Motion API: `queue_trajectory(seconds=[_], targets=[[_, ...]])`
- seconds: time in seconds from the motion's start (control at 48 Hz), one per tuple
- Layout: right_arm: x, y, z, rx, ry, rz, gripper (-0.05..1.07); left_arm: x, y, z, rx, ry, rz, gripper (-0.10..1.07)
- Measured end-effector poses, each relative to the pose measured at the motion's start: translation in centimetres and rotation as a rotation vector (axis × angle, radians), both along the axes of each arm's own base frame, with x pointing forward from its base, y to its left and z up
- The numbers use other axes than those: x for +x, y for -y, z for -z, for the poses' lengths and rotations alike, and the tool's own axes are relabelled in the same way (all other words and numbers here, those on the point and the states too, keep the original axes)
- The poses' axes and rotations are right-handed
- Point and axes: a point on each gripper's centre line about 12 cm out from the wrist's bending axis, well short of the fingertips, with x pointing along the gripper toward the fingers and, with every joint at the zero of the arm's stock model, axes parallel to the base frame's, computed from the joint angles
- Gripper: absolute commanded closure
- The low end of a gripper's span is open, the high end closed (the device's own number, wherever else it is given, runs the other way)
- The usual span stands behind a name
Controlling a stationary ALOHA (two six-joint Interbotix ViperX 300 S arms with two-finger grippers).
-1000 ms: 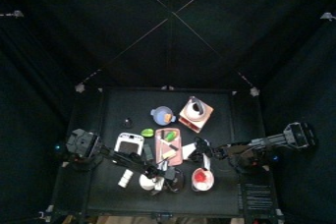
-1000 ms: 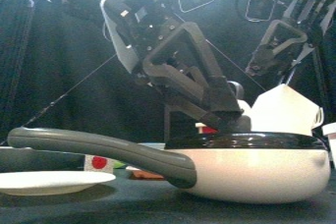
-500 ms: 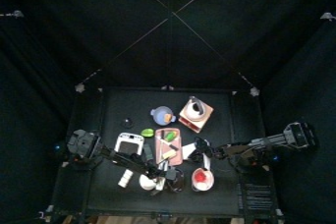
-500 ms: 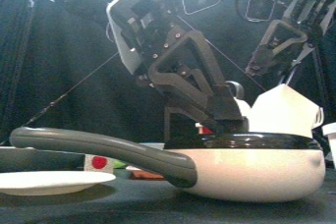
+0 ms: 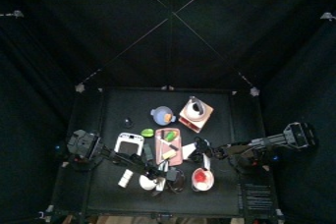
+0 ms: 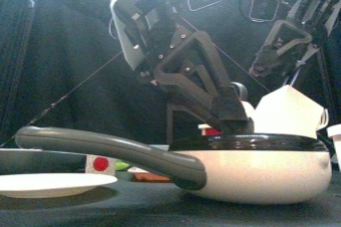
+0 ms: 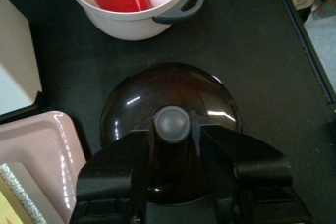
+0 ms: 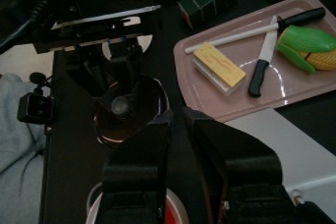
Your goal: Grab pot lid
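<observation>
Not much has moved since the earlier frames: in the front view the left arm has settled a touch lower over the pot and tipped its wrist a bit, and everything on the table except the white pan, which has shifted slightly right, looks like it sits where it did.

So the left gripper is hanging right over the pot lid, a dark glassy dome sitting on top of a white pan. Its 2 jaws stand apart, 1 on each side of the grey knob, pinching it. They look partway through coming together, but there's contact on both sides. The lid is just beside the white pot with the red inside, and the edge of a pink tray shows on its other side.

From the right wrist camera you can see the same lid with the left arm's jaws around it, plus a pink tray holding a knife and some play food. The right gripper rests off to the right side with its jaws apart, holding nothing.

What could go wrong, I reckon: the knob is small and rounded, so if the jaws shut too high they could slip off the top. Off-centre, they'd shove the lid sideways into the pot.
</observation>
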Motion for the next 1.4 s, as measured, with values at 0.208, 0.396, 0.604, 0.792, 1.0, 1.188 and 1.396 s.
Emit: queue_trajectory(seconds=[0.208,0.396,0.604,0.792,1.0,1.188,1.396], targets=[[0.0,0.0,0.0,0.000,0.000,0.000,0.42,-0.2,0.6,-0.2,0.000,0.005,0.013,0.29],[0.0,0.0,0.0,0.000,0.000,0.000,0.42,-0.3,0.7,-0.9,-0.002,0.019,0.020,0.29],[0.0,0.0,0.0,0.000,0.000,0.000,0.42,-0.2,0.8,-1.5,-0.005,0.032,0.021,0.29],[0.0,0.0,0.0,0.000,0.000,0.000,0.42,-0.3,0.8,-2.7,0.000,0.060,0.033,0.29],[0.0,0.0,0.0,0.001,0.000,-0.001,0.42,-0.5,1.0,-3.3,0.003,0.075,0.044,0.29],[0.0,0.0,-0.1,0.000,0.002,-0.002,0.42,-0.5,1.1,-3.3,0.003,0.075,0.046,0.29],[0.0,0.0,0.0,0.000,0.000,-0.002,0.42,-0.5,1.1,-3.3,0.002,0.075,0.045,0.29]])
